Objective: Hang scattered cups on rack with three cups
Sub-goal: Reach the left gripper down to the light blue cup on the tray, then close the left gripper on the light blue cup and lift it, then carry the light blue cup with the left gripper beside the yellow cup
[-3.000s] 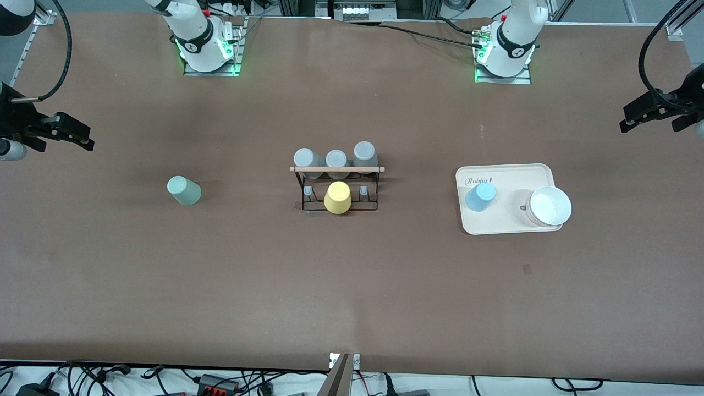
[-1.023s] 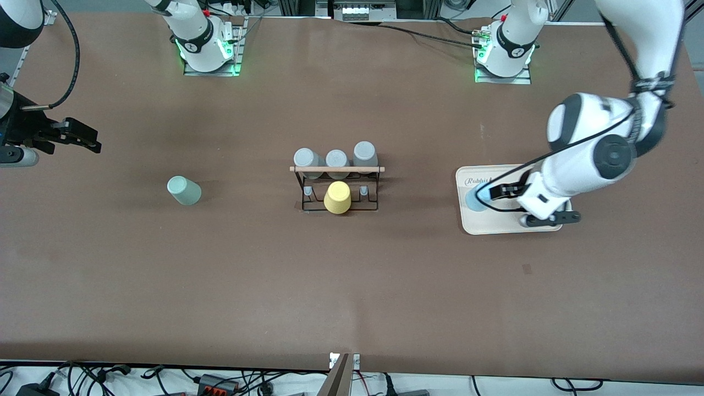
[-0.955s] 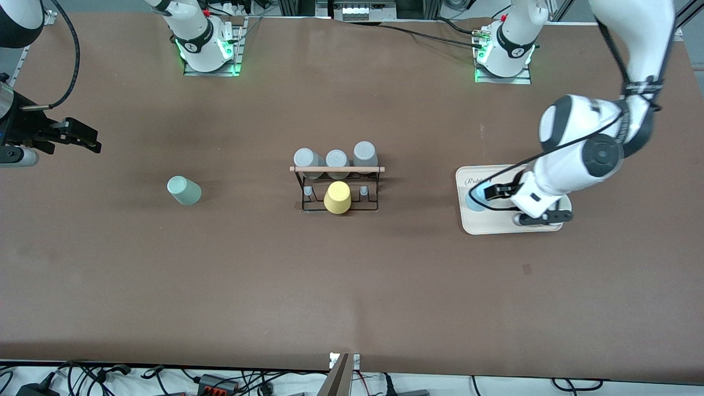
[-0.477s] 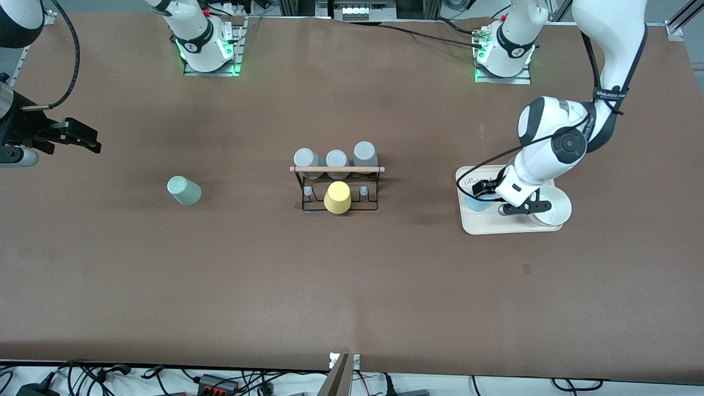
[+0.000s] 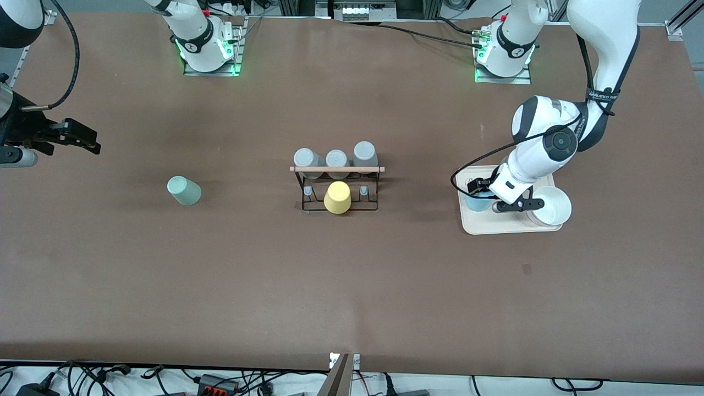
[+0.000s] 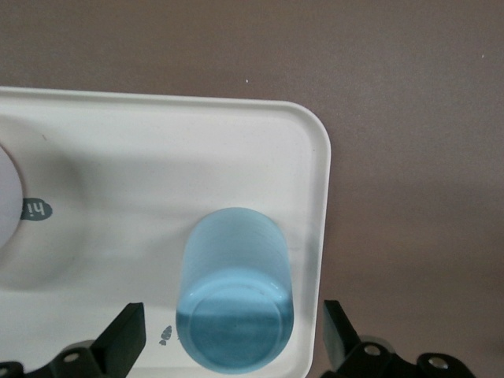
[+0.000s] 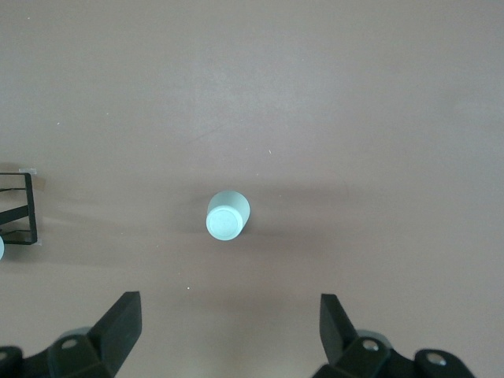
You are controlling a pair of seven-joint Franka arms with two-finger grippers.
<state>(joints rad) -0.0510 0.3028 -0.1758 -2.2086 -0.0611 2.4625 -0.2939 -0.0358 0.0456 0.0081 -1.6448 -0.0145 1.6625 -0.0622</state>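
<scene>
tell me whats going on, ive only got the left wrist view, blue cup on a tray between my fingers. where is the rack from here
Observer: The rack stands mid-table, beside the cream tray toward the right arm's end.
Operator: any free pegs on it
Observer: A yellow tumbler sits on the middle peg of the row nearer the front camera; the pegs on either side of it are bare. Three grey tumblers fill the other row.
Operator: wheres the other cup
Observer: The mint green cup sits on the table toward the right arm's end, apart from the rack.
Operator: right arm doing anything
Observer: The right gripper waits, open, above the table with that cup in its view.
</scene>
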